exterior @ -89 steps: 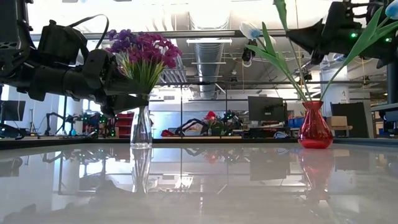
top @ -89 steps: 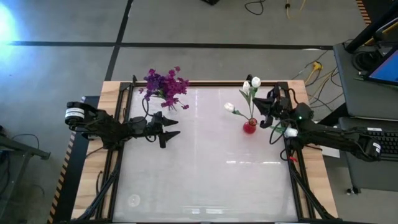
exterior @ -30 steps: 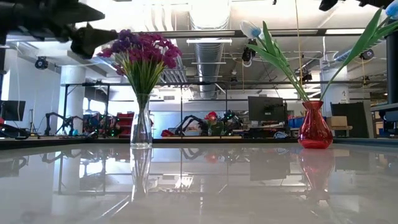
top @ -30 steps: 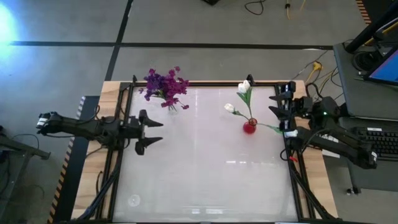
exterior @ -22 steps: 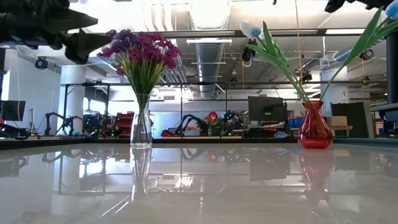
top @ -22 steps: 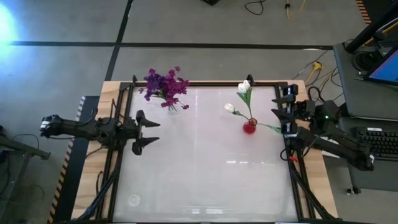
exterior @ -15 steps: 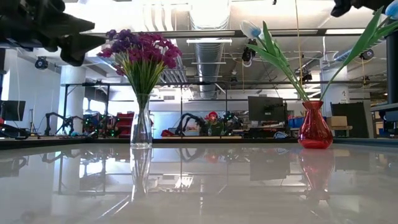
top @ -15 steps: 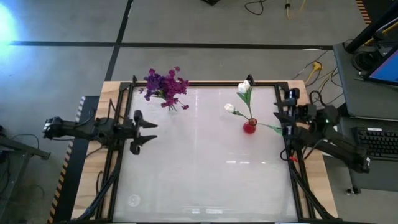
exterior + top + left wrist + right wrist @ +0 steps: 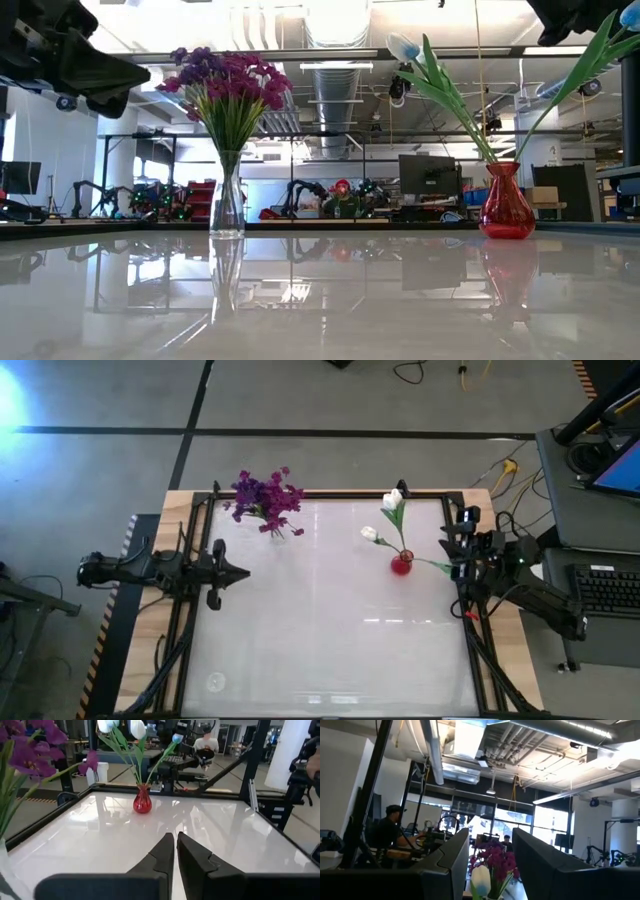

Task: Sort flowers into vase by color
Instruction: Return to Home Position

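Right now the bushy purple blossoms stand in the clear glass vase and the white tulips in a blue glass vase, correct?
Not quite: the white tulips stand in a red glass vase, not blue, as the low view shows. The bushy purple blossoms are in the clear glass vase.

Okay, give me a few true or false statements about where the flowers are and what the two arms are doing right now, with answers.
1. The purple flowers stand in the clear vase. True.
2. The white tulips share that clear vase. False: they stand in the red vase.
3. The left pincer is shut and empty. True.
4. The right pincer grips a tulip. False: it is open and grips nothing.
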Robot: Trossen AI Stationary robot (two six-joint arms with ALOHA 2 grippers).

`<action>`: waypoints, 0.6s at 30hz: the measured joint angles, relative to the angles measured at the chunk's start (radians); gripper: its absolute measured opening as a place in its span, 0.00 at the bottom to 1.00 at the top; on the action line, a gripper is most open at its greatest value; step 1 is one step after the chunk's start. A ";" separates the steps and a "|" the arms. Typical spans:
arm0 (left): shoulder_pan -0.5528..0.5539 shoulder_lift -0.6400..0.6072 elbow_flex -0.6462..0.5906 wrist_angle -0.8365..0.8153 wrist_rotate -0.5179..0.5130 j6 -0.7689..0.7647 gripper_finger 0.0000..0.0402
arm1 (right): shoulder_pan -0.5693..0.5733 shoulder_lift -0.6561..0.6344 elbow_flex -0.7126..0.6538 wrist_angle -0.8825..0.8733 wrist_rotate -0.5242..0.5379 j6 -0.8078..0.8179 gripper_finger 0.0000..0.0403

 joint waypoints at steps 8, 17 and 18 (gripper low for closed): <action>0.001 -0.059 -0.005 -0.067 0.000 0.008 0.00 | 0.000 -0.020 -0.016 -0.002 -0.005 -0.011 0.36; 0.002 -0.056 -0.108 0.094 0.022 -0.008 0.00 | 0.000 -0.020 -0.082 0.032 -0.020 0.048 0.34; 0.002 -0.054 -0.112 0.107 0.032 -0.004 0.00 | 0.000 -0.020 -0.092 0.053 -0.033 0.063 0.34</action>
